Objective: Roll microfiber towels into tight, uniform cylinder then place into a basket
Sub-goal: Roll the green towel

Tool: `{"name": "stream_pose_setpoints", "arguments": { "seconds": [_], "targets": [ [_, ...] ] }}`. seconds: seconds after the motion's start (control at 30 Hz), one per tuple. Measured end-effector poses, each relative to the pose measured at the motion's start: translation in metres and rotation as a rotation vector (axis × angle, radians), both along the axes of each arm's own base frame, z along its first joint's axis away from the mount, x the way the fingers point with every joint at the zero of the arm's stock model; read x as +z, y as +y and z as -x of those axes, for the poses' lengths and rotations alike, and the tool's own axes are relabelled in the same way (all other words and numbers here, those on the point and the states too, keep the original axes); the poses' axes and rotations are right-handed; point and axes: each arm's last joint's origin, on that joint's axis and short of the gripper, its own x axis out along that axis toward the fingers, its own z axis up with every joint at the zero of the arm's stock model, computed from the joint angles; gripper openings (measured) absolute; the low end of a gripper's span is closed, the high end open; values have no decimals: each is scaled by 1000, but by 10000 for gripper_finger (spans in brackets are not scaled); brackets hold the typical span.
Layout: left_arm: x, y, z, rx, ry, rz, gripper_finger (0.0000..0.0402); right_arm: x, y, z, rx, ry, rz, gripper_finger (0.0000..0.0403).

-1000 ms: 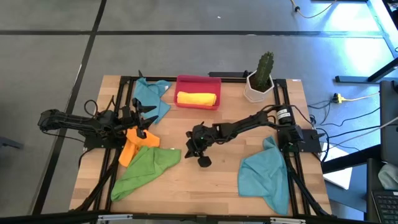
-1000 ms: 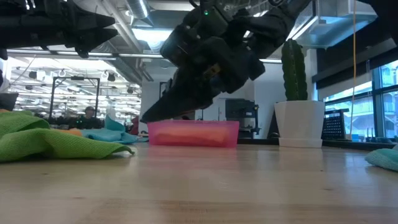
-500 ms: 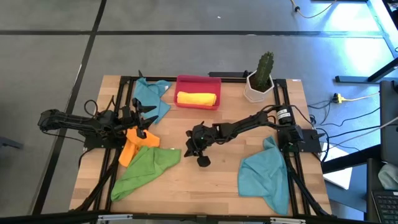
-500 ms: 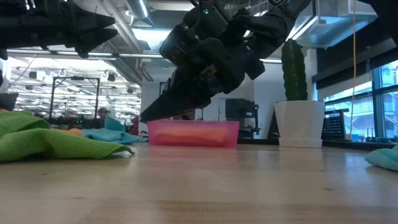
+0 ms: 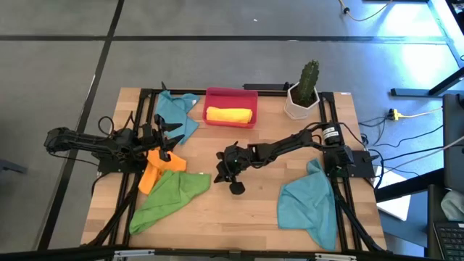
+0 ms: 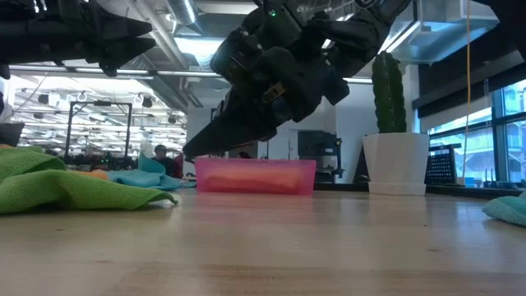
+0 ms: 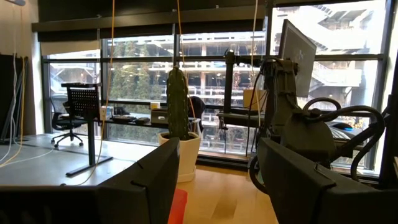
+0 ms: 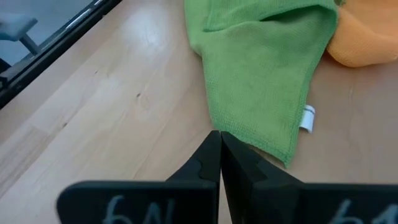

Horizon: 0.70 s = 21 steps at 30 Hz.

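At the left edge of the wooden table (image 5: 239, 210), the left gripper (image 5: 171, 138) hangs above the cloths with its two dark fingers (image 7: 143, 186) spread apart and nothing between them. Just beyond it, toward the far side, lies a crumpled teal blue microfiber towel (image 5: 177, 112). Below the gripper sits a bunched orange microfiber towel (image 5: 154, 172), and touching it on the near side is a spread green microfiber towel (image 5: 168, 197). At the far middle stands the shallow red plastic basket (image 5: 231, 93), holding a rolled yellow microfiber towel (image 5: 229, 114). Near the table's centre the right gripper (image 5: 221, 171) points at the green towel's edge, its fingers (image 8: 214, 163) pressed together and holding nothing. Far right stands a cactus in a white hexagonal pot (image 5: 302, 98). At the near right lies a second, larger teal blue microfiber towel (image 5: 308, 203), loosely spread.
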Motion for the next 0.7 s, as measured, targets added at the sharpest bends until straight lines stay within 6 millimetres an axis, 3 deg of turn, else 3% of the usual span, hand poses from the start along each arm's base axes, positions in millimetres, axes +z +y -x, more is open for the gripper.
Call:
{"name": "stream_pose_setpoints", "arguments": {
  "seconds": [0.7],
  "targets": [
    [0, 0, 0, 0, 0, 0, 206, 0, -1, -1, -28, -18, 51, 13]
  ]
}}
